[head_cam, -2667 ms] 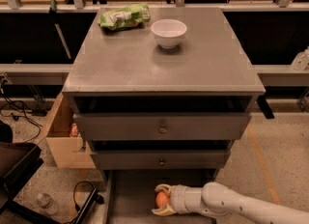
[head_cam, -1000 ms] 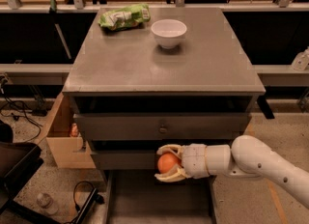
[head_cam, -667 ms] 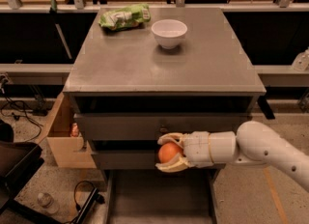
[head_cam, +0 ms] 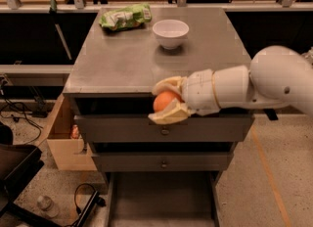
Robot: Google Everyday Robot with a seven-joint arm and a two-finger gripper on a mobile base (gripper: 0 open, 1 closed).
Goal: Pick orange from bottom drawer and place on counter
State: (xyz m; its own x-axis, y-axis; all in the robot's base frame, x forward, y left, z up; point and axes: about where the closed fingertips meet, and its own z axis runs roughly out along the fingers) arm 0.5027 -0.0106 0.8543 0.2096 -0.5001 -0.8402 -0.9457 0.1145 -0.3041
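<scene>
Now the gripper (head_cam: 159, 103) sits in the middle of the frame, just in front of the front edge of the counter (head_cam: 117, 59), and its two pale fingers are closed around the orange (head_cam: 167, 101), one finger above the fruit and one below. The orange is therefore in the air, about level with the counter edge, and not resting on any surface. The white arm (head_cam: 274, 81) comes in from the right side of the frame. The bottom drawer (head_cam: 161, 196) is pulled out at the lower middle of the frame and its floor looks bare. I judge that the picking is done and only the placing is left. The main risk is the height: the lower finger seems to be below the counter edge, so if the arm moves forward without going up, the finger or the fruit may hit the edge and the orange may be pushed out. If the fingers open at this place, the orange will fall to the drawer or the floor. Also, the fruit is round and smooth; released near the edge, it may roll off. The white bowl (head_cam: 170, 33) and the green bag (head_cam: 125, 16) stand at the upper part of the counter, close together, so a placement near the front middle seems safest.
</scene>
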